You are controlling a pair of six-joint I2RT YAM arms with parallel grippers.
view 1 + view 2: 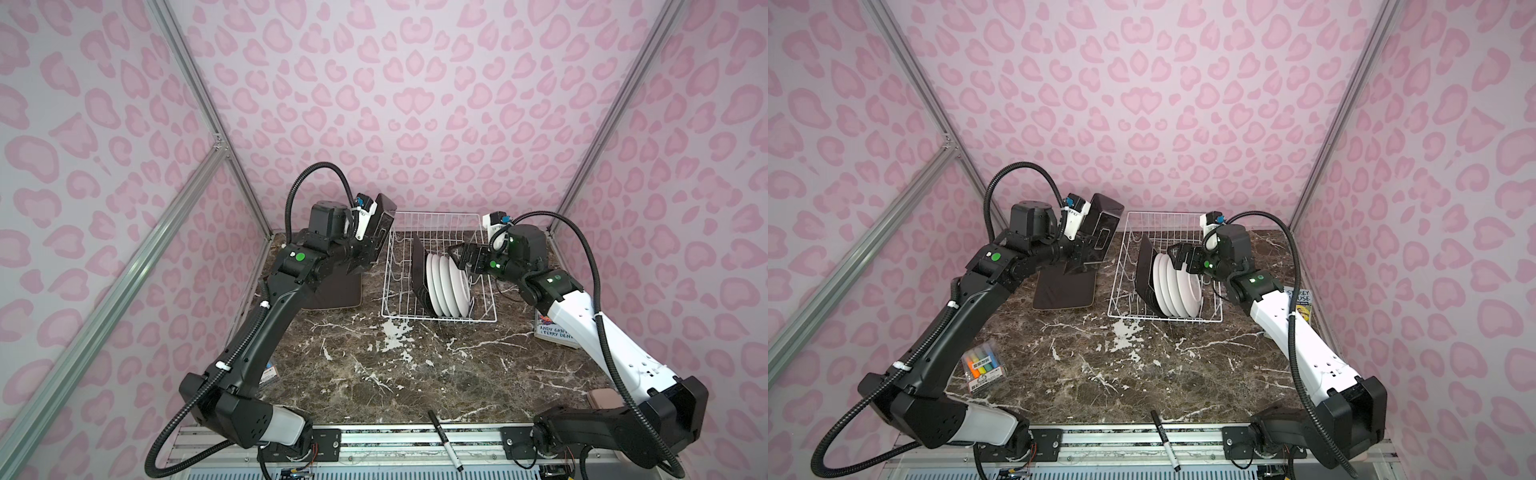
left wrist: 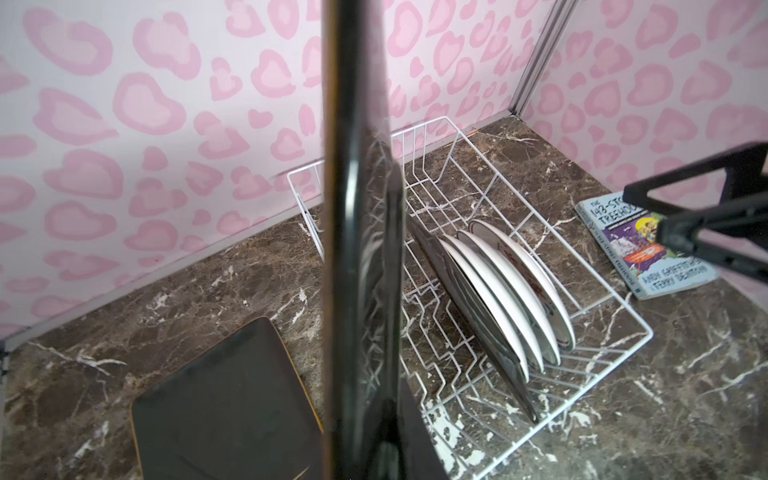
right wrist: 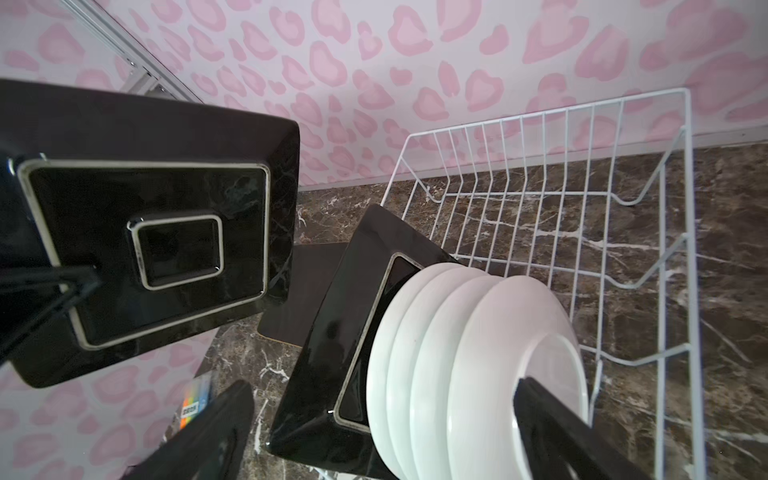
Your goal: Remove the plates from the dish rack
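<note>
- A clear pack of coloured markers [image 1: 982,365] lay near the front left corner of the marbled desk [image 1: 374,374], beside the left arm.
- The left tool [image 1: 372,248] was clamped on the lower edge of a square plate [image 1: 385,216]. It held the plate up off the desk, just left of the dish rack, on edge, with its dark back turned toward the rack.
- A dark square mat [image 1: 340,291] lay flat on the desk, under the left arm and left of the rack, not touching it.
- The white wire dish rack [image 1: 1167,320] stood at the middle back of the desk, close to the rear wall.
- Inside the rack, a second square plate [image 1: 419,270] stood on edge, leaning, at the left end of the row.
- Four round plates [image 1: 451,286] stood on edge just to its right, packed closely together with their plain white backs facing right.
- A black pen [image 1: 445,440] lay on the metal rail at the front edge.
- The right tool [image 1: 460,264] hung over the top of the round plates with its jaws spread wide and nothing gripped. One finger [image 3: 552,428] was in front of the back of the rightmost plate, but contact could not be judged.
- An illustrated book [image 2: 636,249] lay flat on the desk right of the rack, partly under the right arm.
</note>
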